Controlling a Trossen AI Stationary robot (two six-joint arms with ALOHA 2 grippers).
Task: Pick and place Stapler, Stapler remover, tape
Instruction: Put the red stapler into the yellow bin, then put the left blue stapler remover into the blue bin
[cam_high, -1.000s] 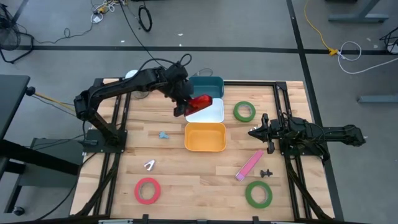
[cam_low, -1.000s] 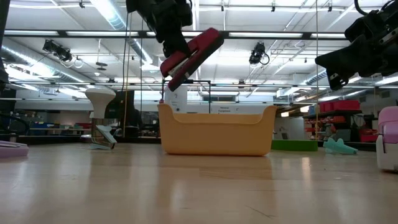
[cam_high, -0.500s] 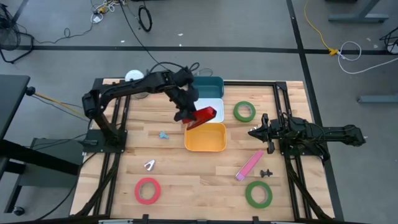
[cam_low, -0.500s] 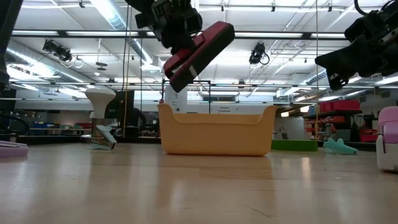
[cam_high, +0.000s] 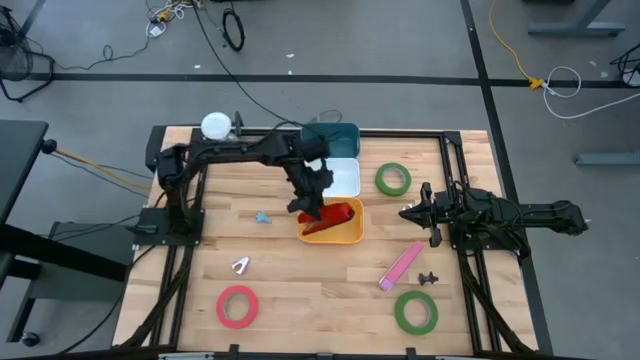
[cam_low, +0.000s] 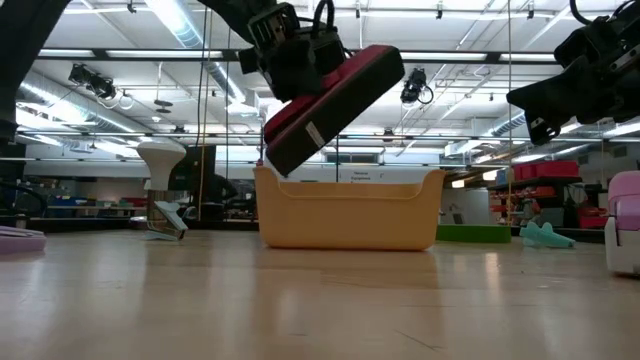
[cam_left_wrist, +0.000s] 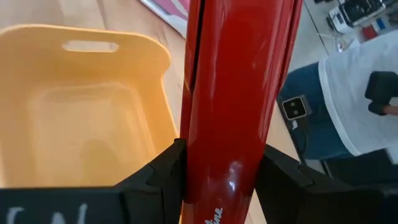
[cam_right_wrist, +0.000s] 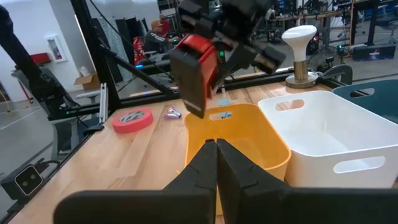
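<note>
Red stapler (cam_high: 335, 213), clamped in the left gripper (cam_high: 312, 206), had travelled from above the white bin (cam_high: 345, 178) to directly over the orange bin (cam_high: 345, 236), ready for release, while the right gripper (cam_high: 408, 213) waited clenched and empty alongside.

Bright overhead striplights; close foreground perhaps slightly blurred.

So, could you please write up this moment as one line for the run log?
left pincer: shut on red stapler, tilted above yellow bin | right pincer: shut, waiting at table's right | tape: untouched
</note>
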